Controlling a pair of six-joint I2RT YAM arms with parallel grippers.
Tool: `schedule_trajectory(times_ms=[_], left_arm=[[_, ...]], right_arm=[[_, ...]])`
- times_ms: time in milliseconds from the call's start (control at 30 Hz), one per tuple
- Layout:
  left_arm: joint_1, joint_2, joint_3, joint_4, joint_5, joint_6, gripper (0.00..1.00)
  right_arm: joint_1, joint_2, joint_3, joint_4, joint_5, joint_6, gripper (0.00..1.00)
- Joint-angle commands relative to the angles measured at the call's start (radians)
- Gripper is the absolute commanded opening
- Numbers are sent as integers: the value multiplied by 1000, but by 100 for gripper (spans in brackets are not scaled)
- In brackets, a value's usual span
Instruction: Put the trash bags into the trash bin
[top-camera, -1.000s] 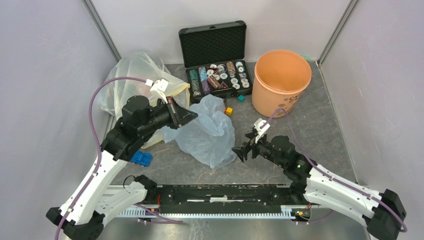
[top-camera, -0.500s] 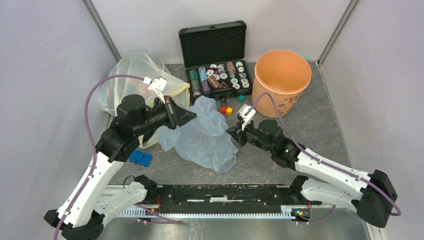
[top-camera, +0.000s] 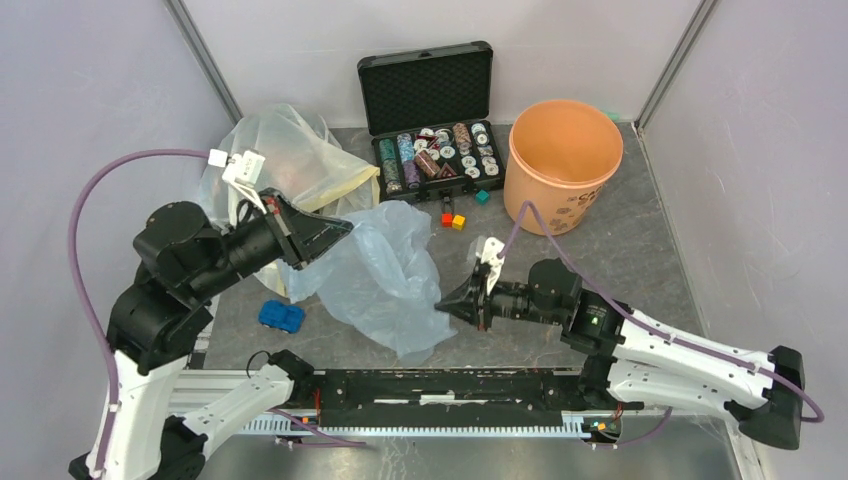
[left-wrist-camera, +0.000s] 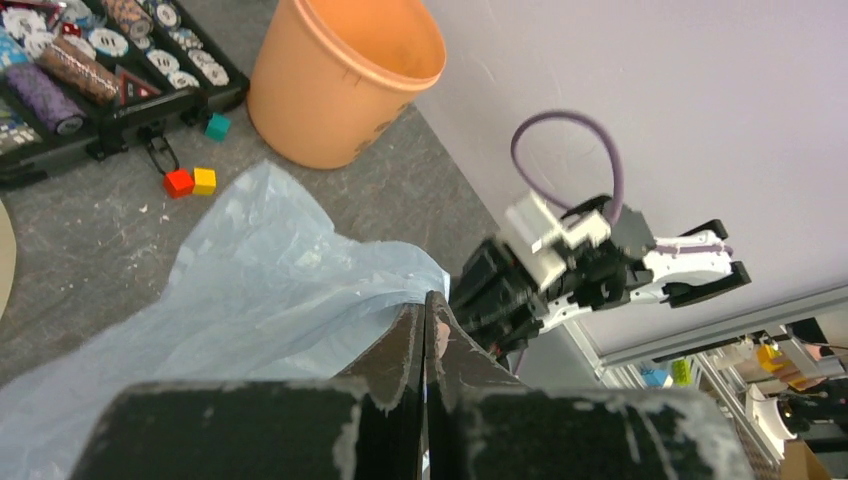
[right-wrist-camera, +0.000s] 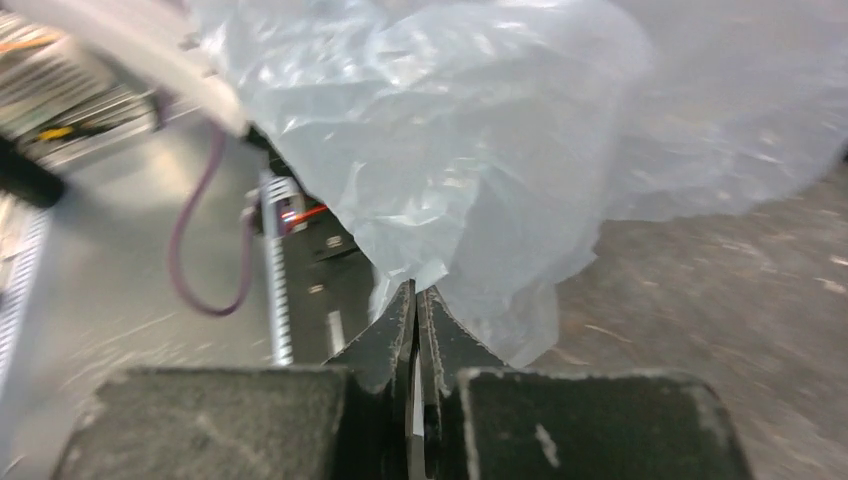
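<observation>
The dark marks on the side of the orange bucket are too small for me to read. My left gripper has its fingers pressed together on the upper edge of the pale blue bag, and my right gripper is pinched shut on the opposite edge. The bag hangs between them, its lower folds above the table, apart from the bucket at the back right.
</observation>
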Motion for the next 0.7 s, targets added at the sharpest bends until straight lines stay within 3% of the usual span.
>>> schedule_trajectory(times_ms=[0,233,267,367,400,500,667], left_arm=[[4,94,51,-43,-12,53,2],[22,431,42,128,34,72,2],[31,494,53,155,42,77,2],[45,657,83,231,74,97,2],[47,713,89,256,82,105,2],[49,836,99,307,88,124,2],[62,928,75,352,41,112,2]], right_arm=[[135,6,59,18,-80,48,8],[191,59,119,64,29,191,5],[192,70,117,93,31,215,9],[192,109,121,165,11,215,52],[192,118,130,149,33,199,62],[192,97,129,80,185,152,75],[192,-1,0,6,433,108,81]])
